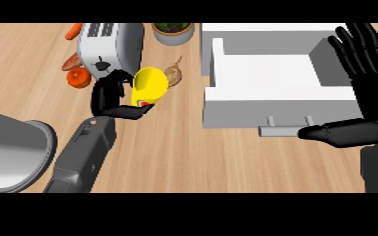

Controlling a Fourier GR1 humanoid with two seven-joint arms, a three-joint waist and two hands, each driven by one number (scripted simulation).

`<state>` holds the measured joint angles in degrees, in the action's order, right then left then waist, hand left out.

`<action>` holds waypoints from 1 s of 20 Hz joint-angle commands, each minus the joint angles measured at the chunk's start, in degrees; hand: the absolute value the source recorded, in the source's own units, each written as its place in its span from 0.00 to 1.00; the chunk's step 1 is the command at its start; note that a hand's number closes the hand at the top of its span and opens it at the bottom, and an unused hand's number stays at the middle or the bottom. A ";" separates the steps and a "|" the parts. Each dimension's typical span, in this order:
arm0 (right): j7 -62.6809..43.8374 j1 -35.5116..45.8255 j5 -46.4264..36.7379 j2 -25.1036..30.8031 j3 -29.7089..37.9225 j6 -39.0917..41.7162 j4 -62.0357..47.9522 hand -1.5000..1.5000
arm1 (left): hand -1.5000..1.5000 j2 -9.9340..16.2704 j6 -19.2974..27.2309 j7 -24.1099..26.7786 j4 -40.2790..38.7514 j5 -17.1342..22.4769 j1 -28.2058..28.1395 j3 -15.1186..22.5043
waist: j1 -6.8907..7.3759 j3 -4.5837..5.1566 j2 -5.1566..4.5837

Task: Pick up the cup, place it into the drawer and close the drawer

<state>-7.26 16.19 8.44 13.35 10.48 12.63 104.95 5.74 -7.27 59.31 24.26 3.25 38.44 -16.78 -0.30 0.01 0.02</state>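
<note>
A yellow cup [150, 83] hangs tilted over the wooden counter, left of the drawer, with a red patch showing at its lower end. My left hand [111, 96] is curled round it from the left and below, thumb under the cup. The open white drawer [221, 96] stands at the right, its inside bare, with a grey handle [282, 128] on its front. At the right edge my right hand [359, 55] is open with fingers pointing up, over the drawer's right side, and its thumb [336, 132] reaches left toward the handle.
A silver toaster [107, 42] stands at the back left, with orange and red produce [77, 77] beside it. A potted plant [173, 31] sits behind the cup and a small tan object [175, 72] lies by it. A grey round pan or lid [22, 152] sits at the left edge.
</note>
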 commanded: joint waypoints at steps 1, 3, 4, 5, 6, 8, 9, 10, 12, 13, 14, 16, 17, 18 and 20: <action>-1.19 0.64 1.02 1.33 1.72 0.18 -0.66 0.00 | 1.00 -3.30 0.54 -5.09 7.94 -0.82 3.58 3.53 | 1.18 -0.11 0.65; 0.43 -2.54 -1.27 -0.22 -0.12 -0.35 1.18 0.00 | 1.00 -2.29 -0.31 -10.75 11.36 0.23 6.73 3.74 | 0.98 -0.10 0.60; -0.28 -3.11 -1.80 -1.07 -0.54 -1.50 2.52 0.00 | 1.00 -5.26 1.70 -11.45 13.20 -0.69 5.89 5.47 | 0.85 -0.08 0.57; 3.10 -0.14 -3.47 -1.17 -0.81 -1.44 -3.29 0.00 | 1.00 -4.81 0.82 -15.19 14.69 -0.10 7.48 5.72 | 1.38 -0.09 0.38; 0.80 0.46 -0.43 -0.23 0.92 -0.87 -1.82 0.00 | 1.00 -4.87 1.99 -19.21 15.63 0.74 10.26 5.24 | 1.00 -0.08 0.42; 1.30 -2.13 -2.07 -0.96 -0.62 -1.10 1.41 0.00 | 1.00 -5.63 4.82 -23.75 18.52 1.30 13.29 5.64 | 0.53 -0.06 0.43; 0.75 -0.66 -3.43 -1.65 -1.54 -2.30 -0.31 0.00 | 1.00 -5.65 6.30 -24.78 18.95 1.21 14.07 7.71 | 0.45 -0.04 0.29; 0.69 1.92 -0.79 0.05 0.66 -0.86 -2.67 0.00 | 1.00 -5.67 8.80 -25.17 17.17 2.36 16.65 9.33 | -0.09 -0.04 0.10; -3.10 -0.20 -1.40 -2.12 -1.44 -3.18 3.38 0.00 | 1.00 -5.37 9.45 -33.16 21.83 0.94 19.37 8.15 | 0.31 -0.03 0.40; -0.50 -1.20 -2.33 -2.25 -2.28 -2.07 1.97 0.00 | 1.00 -5.70 13.69 -33.87 21.66 2.65 20.61 11.91 | -0.17 -0.04 0.31; 1.06 -2.89 -3.53 -2.61 -2.06 -2.74 2.90 0.00 | 1.00 -5.71 14.35 -34.96 20.39 3.58 22.99 13.15 | -0.77 -0.05 0.21; 2.83 -0.15 -4.09 -1.96 -1.83 -2.24 -1.47 0.00 | 1.00 -5.54 14.33 -36.87 20.00 1.87 24.78 11.06 | 0.00 -0.03 -0.03; 0.68 -0.31 -2.06 -0.24 -1.04 -0.36 -0.39 0.00 | 1.00 -5.72 18.72 -36.96 14.92 4.20 29.61 13.77 | -1.57 -0.05 -0.22; 0.58 -1.08 -2.14 -1.69 -1.19 -1.84 1.09 0.00 | 1.00 -5.72 21.27 -38.55 18.25 6.53 27.38 18.68 | -1.13 -0.04 0.08; 3.22 0.15 -3.86 -2.13 -2.46 -1.59 -1.81 0.00 | 1.00 -5.73 23.54 -41.62 13.43 7.37 30.82 19.87 | -1.44 -0.05 -0.18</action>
<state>-5.17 15.61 5.75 11.97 9.32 11.22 104.21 0.12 10.75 22.80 40.55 8.19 64.91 -1.72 -1.27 -0.05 -0.02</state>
